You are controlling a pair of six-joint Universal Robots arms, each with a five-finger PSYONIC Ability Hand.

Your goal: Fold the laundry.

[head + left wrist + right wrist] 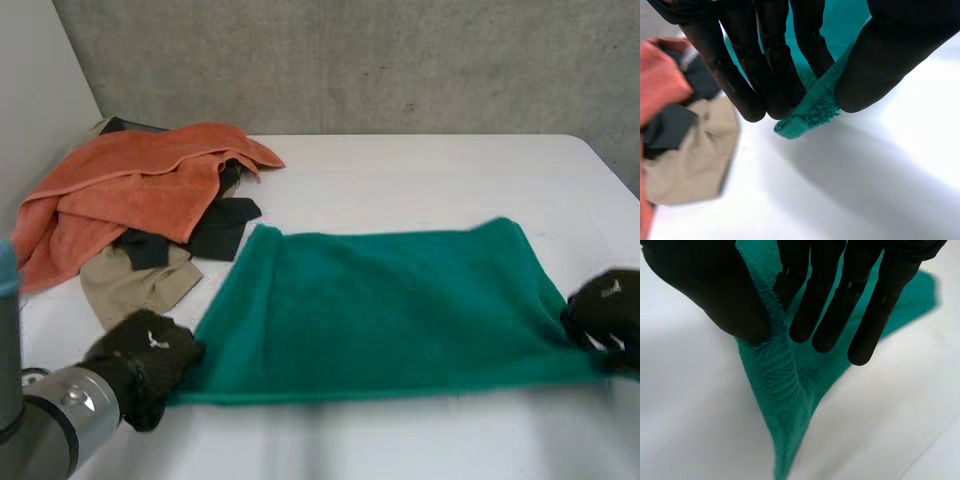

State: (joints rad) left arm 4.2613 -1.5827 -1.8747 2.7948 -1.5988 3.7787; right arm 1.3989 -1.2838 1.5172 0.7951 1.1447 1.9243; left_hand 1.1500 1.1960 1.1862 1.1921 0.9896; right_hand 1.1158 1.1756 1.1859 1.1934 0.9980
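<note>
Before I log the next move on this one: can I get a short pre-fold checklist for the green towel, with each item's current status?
1. Left hand grips the near-left corner of the green towel: ok, the corner is pinched between fingers and thumb.
2. Right hand grips the near-right corner: ok, the cloth runs between thumb and fingers.
3. Towel spread flat: not yet, the near edge is held up off the table.
4. Far-left corner free of the laundry pile: cannot tell; the black cloth lies right at it.
5. Table beyond the far edge bare: ok.
</note>
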